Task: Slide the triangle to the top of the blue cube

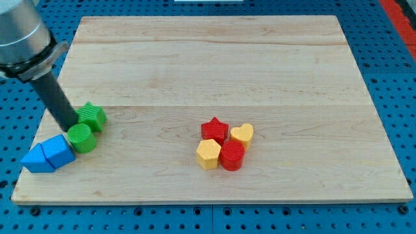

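The blue triangle [35,160] lies at the view's lower left, touching the blue cube [59,151] on the cube's left side. My tip [69,127] rests just above the cube, against the left of the green cylinder [80,138] and below-left of the green star [93,116]. The rod slants up to the view's upper left.
A cluster sits right of centre: red star [214,129], yellow heart [242,134], yellow hexagon [208,153], red cylinder [232,155]. The wooden board [214,58] ends close to the blue blocks at the left and bottom edges.
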